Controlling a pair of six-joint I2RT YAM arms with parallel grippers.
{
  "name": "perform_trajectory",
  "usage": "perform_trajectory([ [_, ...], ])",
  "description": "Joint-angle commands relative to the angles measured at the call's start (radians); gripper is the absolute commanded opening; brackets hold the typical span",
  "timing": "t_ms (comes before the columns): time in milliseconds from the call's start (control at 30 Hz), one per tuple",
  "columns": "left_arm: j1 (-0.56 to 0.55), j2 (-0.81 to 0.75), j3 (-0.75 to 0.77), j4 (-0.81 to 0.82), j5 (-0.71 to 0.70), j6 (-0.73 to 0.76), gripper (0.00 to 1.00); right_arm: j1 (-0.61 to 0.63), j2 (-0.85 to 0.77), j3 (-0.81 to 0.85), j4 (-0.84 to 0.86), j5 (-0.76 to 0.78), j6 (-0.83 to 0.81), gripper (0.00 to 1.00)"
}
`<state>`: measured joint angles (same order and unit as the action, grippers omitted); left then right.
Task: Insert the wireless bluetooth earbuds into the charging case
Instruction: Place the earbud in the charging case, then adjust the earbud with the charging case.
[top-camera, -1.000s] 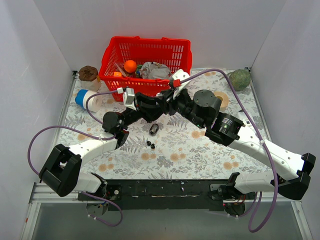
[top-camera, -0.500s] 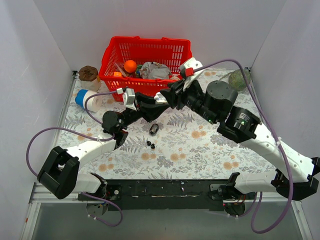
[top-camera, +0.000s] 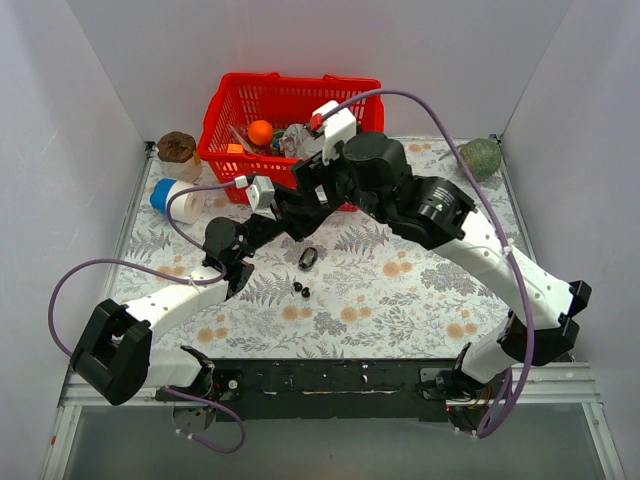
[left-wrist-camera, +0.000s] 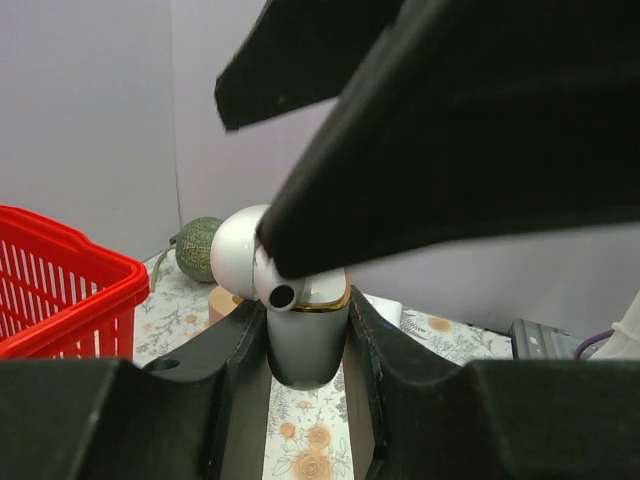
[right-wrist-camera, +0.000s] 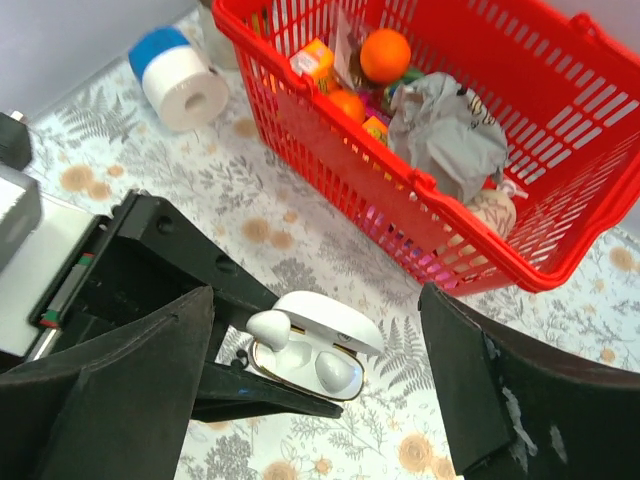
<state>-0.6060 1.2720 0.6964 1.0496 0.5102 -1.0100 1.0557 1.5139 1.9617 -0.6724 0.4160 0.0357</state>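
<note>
My left gripper (left-wrist-camera: 305, 375) is shut on the white charging case (left-wrist-camera: 305, 345), holding it upright above the table with its lid open. One white earbud (right-wrist-camera: 338, 372) sits in its well. A second white earbud (right-wrist-camera: 268, 328) perches tilted on the case's left rim, not seated; it is the white earbud (left-wrist-camera: 245, 255) in the left wrist view. My right gripper (right-wrist-camera: 315, 300) hangs open just above the case (right-wrist-camera: 310, 350), gripping nothing. In the top view the right gripper (top-camera: 318, 188) covers the case over the left gripper (top-camera: 300, 215). Two black earbuds (top-camera: 300, 289) lie on the table.
A small black case (top-camera: 308, 258) lies beside the black buds. A red basket (top-camera: 225, 110) full of items stands just behind both grippers. A blue-and-white tape roll (top-camera: 170, 200) and a brown object (top-camera: 177, 147) sit at the back left, a green melon (top-camera: 480, 158) at the back right.
The right arm has swung its wrist left and back toward the basket, ending over the left gripper. The left arm has held still.
</note>
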Motion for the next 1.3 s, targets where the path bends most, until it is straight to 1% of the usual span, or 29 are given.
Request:
perform_trajectory([
  [0, -0.001, -0.042, 0.038, -0.028, -0.021, 0.039, 0.0, 0.007, 0.02, 0.072, -0.052, 0.041, 0.016, 0.91],
  [367, -0.001, -0.051, 0.02, -0.008, -0.021, 0.033, 0.0, 0.007, 0.04, 0.054, -0.036, 0.098, 0.035, 0.91],
  [533, -0.001, -0.056, 0.017, -0.008, -0.021, 0.033, 0.0, 0.007, 0.042, 0.048, -0.041, 0.101, 0.041, 0.9],
  [1267, -0.001, -0.068, 0.009, 0.006, -0.039, 0.017, 0.0, 0.007, -0.035, -0.044, -0.039, 0.113, 0.073, 0.89],
])
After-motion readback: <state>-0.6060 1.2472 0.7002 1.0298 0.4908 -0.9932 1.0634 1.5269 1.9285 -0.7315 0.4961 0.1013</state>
